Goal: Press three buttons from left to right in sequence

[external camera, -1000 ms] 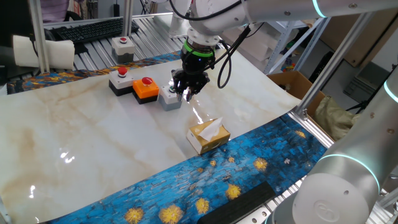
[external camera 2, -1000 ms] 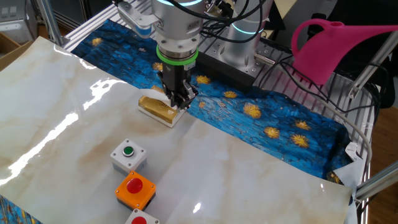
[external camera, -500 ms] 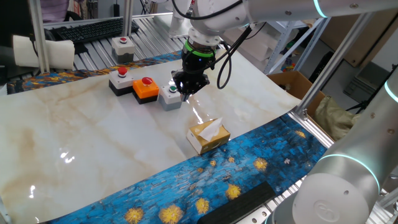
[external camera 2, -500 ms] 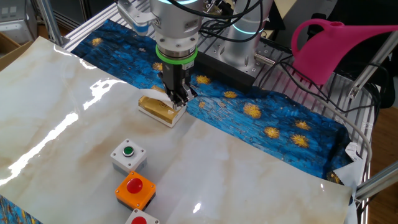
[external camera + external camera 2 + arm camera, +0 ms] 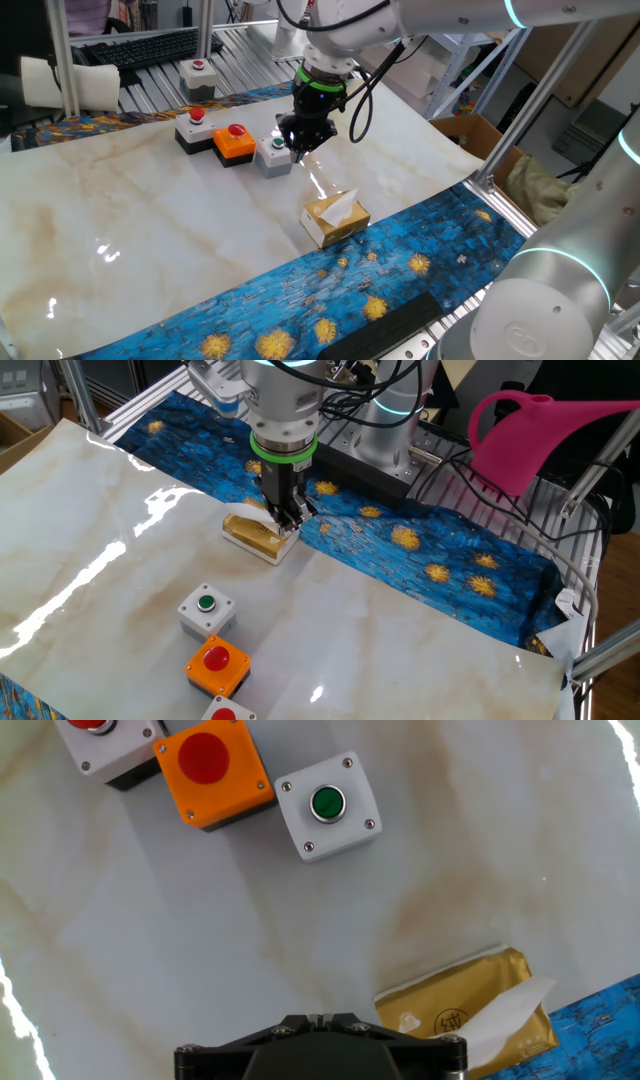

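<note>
Table [image 5: 150,220]: marble-look top with a blue starry cloth along the edges, roomy enough to keep everything in easy reach of the arm.
Gripper [image 5: 303,150]: hung above the table, pointing straight down, up in the air between the grey box and the tissue box. Honestly couldn't tell if clenched or released; fingertips overlapped in both fixed views and were cut off in the hand view.
Tissue box [image 5: 470,1010]: tan, off to the side near the cloth edge, well apart from the buttons. Looked like clutter, not a target.
Black box [image 5: 194,128]: white top, red button, leftmost in the row, so presumably first in line.
Orange box [image 5: 234,142]: red button, snug against the black one, middle spot.
Grey box [image 5: 327,808]: green button, last on the right, just beside the orange box.
Row layout: lined up diagonally and close, probably so one downward poke per box would do.
Spare pale box [image 5: 197,75]: parked off the marble, away from the trio.
</note>
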You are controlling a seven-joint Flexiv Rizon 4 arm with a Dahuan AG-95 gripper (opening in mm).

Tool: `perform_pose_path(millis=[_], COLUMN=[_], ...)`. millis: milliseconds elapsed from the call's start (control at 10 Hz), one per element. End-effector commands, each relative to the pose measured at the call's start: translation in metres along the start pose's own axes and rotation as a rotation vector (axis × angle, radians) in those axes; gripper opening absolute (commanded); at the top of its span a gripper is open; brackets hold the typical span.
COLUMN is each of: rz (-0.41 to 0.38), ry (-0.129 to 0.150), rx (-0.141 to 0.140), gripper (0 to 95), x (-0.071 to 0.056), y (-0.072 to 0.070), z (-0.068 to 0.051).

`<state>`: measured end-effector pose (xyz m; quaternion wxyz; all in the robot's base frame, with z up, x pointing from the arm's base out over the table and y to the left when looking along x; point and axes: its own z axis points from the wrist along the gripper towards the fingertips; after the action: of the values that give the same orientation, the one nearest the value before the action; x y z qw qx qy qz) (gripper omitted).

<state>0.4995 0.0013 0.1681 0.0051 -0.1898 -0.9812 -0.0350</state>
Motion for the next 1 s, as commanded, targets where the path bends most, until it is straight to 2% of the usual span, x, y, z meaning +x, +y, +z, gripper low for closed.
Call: perform_pose_path(millis=[100, 500, 700, 1000], rz=[0.004, 0.006, 0.004, -0.007], ry=[0.001, 0.003, -0.014, -0.01], rx=[-0.001, -0.004, -0.011, -0.016], gripper=[0.0, 0.0, 0.0, 0.0], x=[0.0002, 0.0008, 0.0011, 0.0029], y=[-0.0007, -0.0007, -0.0008, -0.0012], z=[-0.0001, 0.0003, 0.0004, 0.0012])
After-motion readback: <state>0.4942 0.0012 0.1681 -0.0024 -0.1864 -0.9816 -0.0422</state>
